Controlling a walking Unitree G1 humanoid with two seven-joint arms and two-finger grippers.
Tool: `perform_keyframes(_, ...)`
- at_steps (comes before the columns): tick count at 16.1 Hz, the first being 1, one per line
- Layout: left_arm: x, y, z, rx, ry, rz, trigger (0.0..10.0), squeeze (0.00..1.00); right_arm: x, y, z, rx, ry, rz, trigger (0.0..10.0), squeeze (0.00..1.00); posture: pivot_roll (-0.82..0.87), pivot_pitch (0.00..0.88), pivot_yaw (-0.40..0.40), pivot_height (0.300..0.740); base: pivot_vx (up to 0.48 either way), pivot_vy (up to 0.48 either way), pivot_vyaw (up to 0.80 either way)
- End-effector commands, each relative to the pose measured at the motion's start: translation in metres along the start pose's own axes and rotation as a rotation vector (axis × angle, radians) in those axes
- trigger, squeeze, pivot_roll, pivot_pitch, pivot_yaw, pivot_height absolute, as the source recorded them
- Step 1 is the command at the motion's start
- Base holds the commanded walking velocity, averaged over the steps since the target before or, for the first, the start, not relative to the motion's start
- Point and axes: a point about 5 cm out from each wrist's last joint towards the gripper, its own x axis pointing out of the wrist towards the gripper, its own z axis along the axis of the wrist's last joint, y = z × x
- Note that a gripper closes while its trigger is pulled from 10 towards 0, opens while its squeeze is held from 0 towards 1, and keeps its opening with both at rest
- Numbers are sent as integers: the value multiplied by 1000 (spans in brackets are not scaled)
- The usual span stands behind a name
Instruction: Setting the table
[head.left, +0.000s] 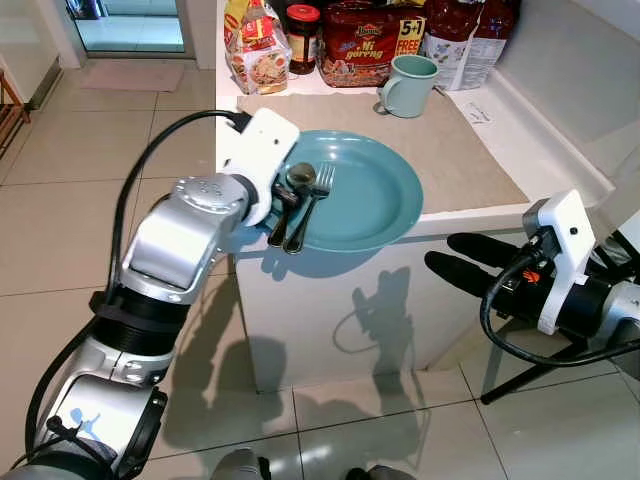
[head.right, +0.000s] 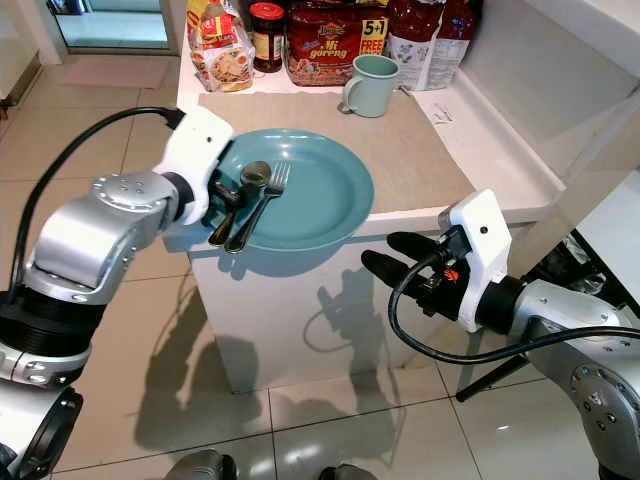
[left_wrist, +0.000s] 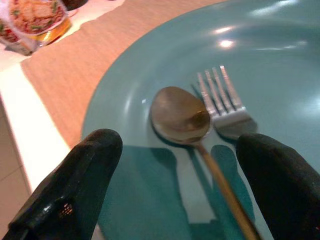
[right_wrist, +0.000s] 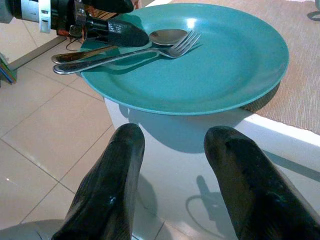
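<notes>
Spoon (left_wrist: 181, 117) and fork (left_wrist: 222, 100) lie touching on the teal plate (left_wrist: 150, 55), left gripper (left_wrist: 175, 175) fingers spread around the spoon's handle.

A home kitchen. A white counter (head.left: 560, 160) carries a beige placemat (head.left: 460, 150), a teal plate (head.left: 375, 195) with a spoon (head.left: 300, 178) and fork (head.left: 318, 190), and a teal mug (head.left: 408, 85). Beyond the left gripper (head.left: 283, 205) stand snack packets (head.left: 258, 45), a jar (head.left: 303, 38) and food bags (head.left: 360, 45). The floor (head.left: 60, 220) is pale tile, and a doorway (head.left: 130, 25) opens at the far side.
</notes>
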Motion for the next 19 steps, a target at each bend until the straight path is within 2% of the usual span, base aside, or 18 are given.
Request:
perform_keyframes(1, 1, -4, 6, 20, -17, -16, 10000, 0, -5, -2, 3, -22, -6, -17, 10000, 0, 26, 72, -78, 740, 0, 0, 0)
perform_keyframes(4, 2, -8, 6, 33, -13, -29, 10000, 0, -6, -2, 3, -27, -4, -18, 10000, 0, 24, 71, -77, 740, 0, 0, 0)
perform_keyframes(9, 4, -4, 4, 73, -5, -2, 10000, 0, -6, -3, 3, -33, -4, -16, 10000, 0, 25, 67, -78, 740, 0, 0, 0)
perform_keyframes(14, 5, -26, 8, 70, -34, -106, 10000, 0, -6, 0, 3, -44, 4, 9, 10000, 0, 14, 51, -76, 740, 0, 0, 0)
perform_keyframes(19, 8, -26, 17, 58, -70, -97, 10000, 0, -8, 0, 1, -50, 7, 11, 10000, 0, 9, 36, -72, 740, 0, 0, 0)
